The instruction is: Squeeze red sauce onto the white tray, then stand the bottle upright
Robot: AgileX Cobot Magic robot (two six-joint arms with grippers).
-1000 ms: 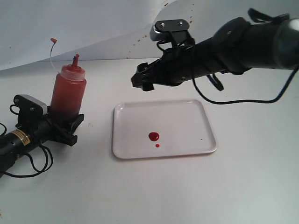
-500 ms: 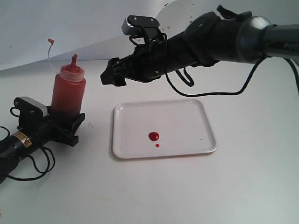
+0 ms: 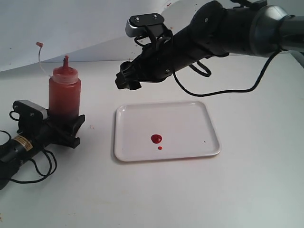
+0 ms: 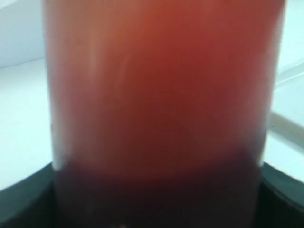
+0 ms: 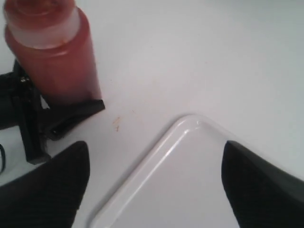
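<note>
Counts: one bottle (image 3: pixel 64 92), one tray (image 3: pixel 190 118), two spots of sauce (image 3: pixel 156 138) on it, two tools.

Far left, the left tool (image 3: pixel 71 124) is lying low on the tabletop (image 3: pixel 247 190), its cable (image 3: pixel 35 168) looping beside it. It is closing on the bottle's base, one jaw on each side, and holding it. In the left wrist view the bottle (image 4: pixel 161 104) is filling the frame, with black jaw parts showing at both lower corners. The bottle is standing upright on the tabletop, left of the tray and well apart from it. It is holding red sauce that is looking darker near the base. Its nozzle (image 3: pixel 65 60) is pointing up and its cap (image 3: pixel 39 44) is dangling on a thin tether.

In the middle, the tray is lying flat on the tabletop. A bigger blob is sitting left of its center, with a small drop (image 3: pixel 160 148) just below it, not touching.

The right tool (image 3: pixel 126 80) is reaching in from the right and hovering over the tabletop by the tray's far left corner. In the right wrist view its fingers (image 5: pixel 47 190) are spreading wide and gripping nothing, with the tray corner (image 5: pixel 190 180) showing between them.
</note>
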